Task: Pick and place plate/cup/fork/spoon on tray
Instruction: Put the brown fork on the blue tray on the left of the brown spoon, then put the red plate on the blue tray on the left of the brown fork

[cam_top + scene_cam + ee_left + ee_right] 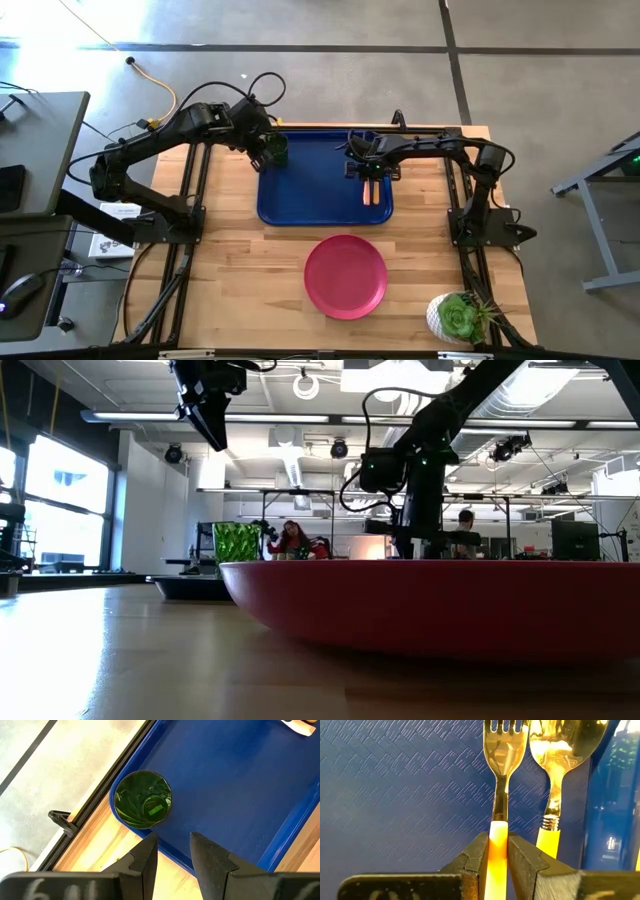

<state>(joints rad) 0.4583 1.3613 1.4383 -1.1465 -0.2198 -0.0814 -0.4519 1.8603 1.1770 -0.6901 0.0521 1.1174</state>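
The dark blue tray [320, 195] lies at the table's far middle. The green cup [143, 799] stands upright in the tray's far left corner and also shows in the high view [276, 149]. My left gripper [174, 851] hangs above and just beside the cup, open and empty. My right gripper [497, 857] is over the tray's right part [366, 172], shut on the fork [503, 750]. The spoon [560, 750] lies on the tray right beside the fork. The pink-red plate [345, 276] rests flat on the table, near of the tray. My right gripper pinches the fork's orange handle [497, 834] between its two fingers, close to where the handle joins the metal neck. The fingers come from above and lie across the handle. The fork lies parallel to the spoon, flat over the tray floor; I cannot tell whether it rests there.
A succulent in a white pot [458, 318] stands at the table's near right corner. Bare wood lies left and right of the plate. The tray's middle and left floor [310, 185] is bare. In the low view the plate's rim [430, 605] fills the foreground.
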